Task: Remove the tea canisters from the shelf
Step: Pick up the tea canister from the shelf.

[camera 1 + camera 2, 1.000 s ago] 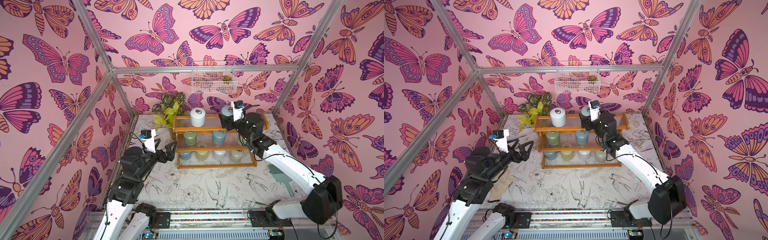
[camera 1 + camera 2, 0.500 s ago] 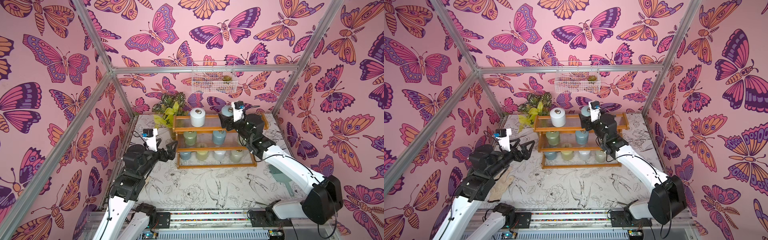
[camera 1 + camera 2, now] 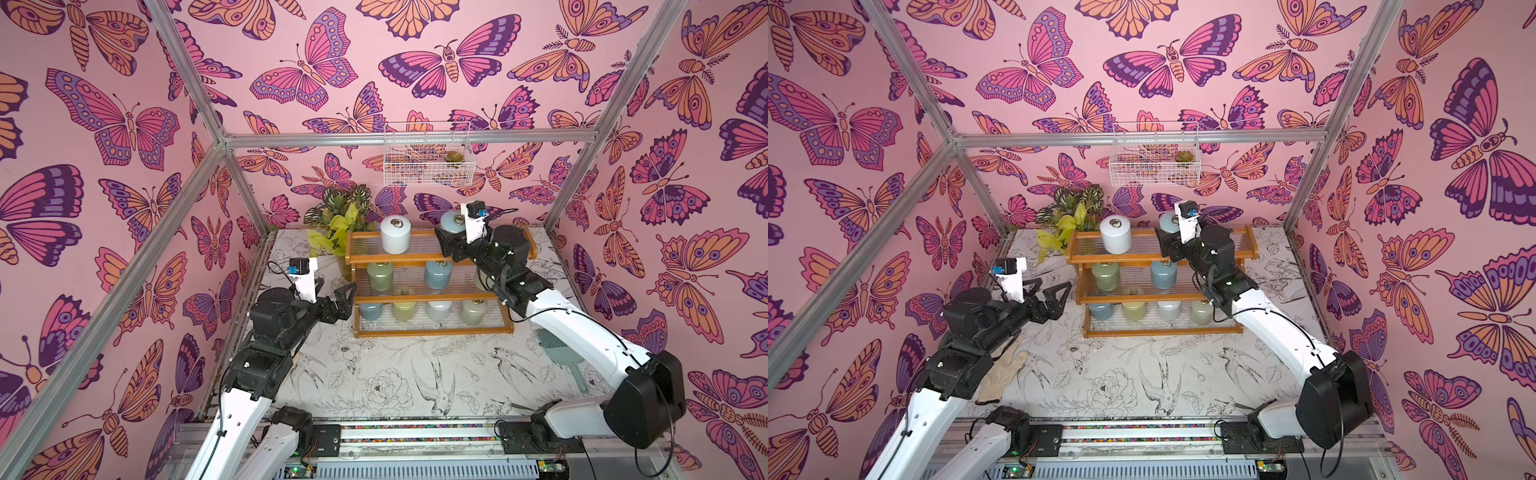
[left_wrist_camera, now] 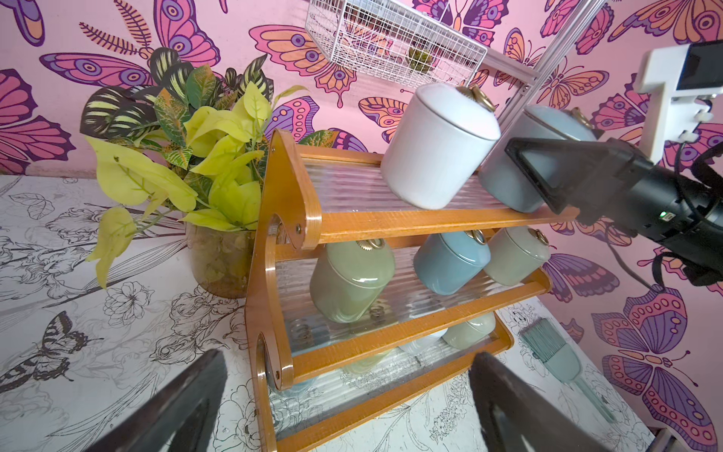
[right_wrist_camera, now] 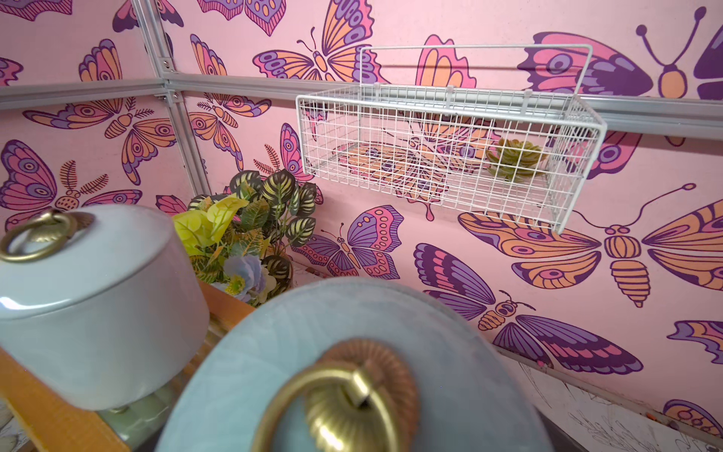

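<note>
On shelf (image 3: 395, 258) top tier: white canister (image 3: 395, 235), pale blue canister (image 3: 453, 222) clamped in right gripper (image 3: 451, 243). Above shelf: succulent (image 3: 452, 158) in basket (image 3: 415, 176). Beside shelf: left gripper (image 3: 337, 286), jaws apart.

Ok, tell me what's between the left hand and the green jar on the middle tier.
Only the shelf's wooden end panel, plain in the left wrist view: left hand outside it, green jar inside.

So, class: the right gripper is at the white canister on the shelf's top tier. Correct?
No. The right gripper is at the blue canister, not the white canister beside it on the shelf's top tier; the left wrist view shows it.
</note>
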### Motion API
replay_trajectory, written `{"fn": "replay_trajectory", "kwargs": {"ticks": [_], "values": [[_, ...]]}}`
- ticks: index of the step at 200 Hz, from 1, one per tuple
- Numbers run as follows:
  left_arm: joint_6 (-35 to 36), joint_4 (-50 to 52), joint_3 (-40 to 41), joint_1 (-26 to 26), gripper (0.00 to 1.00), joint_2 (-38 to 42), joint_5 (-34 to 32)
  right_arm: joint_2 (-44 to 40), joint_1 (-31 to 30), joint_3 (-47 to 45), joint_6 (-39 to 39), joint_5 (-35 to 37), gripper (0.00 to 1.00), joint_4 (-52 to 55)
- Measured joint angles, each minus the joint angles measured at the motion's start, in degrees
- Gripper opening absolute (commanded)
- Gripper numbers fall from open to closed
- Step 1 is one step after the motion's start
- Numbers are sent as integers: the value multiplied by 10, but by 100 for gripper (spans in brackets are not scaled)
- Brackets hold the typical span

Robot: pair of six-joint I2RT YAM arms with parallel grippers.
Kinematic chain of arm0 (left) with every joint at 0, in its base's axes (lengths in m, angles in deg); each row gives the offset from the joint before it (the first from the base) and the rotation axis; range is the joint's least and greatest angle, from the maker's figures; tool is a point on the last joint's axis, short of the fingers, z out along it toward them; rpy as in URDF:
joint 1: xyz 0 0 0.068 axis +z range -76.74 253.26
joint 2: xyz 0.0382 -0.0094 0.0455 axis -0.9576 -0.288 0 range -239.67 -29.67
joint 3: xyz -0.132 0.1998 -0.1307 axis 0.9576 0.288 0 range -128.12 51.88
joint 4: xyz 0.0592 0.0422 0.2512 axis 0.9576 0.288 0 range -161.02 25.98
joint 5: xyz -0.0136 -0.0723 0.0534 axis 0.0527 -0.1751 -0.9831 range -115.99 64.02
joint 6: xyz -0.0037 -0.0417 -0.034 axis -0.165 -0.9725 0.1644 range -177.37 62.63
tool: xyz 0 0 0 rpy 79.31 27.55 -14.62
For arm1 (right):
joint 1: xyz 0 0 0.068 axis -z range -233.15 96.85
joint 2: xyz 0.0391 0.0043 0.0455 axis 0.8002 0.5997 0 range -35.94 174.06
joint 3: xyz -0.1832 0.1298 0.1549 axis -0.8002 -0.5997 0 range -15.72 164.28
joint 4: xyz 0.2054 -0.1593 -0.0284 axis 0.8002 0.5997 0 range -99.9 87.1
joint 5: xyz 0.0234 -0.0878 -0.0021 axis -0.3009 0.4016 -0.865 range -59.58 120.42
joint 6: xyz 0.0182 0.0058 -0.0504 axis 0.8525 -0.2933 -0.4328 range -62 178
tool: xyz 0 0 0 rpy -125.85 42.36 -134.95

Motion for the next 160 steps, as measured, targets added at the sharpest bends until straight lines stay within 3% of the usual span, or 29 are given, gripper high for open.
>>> {"fn": "replay_trajectory", "kwargs": {"ticks": [160], "values": [[-3, -16, 14, 0, 100, -11, -17, -48, -17, 0, 0, -139, 59, -4]]}}
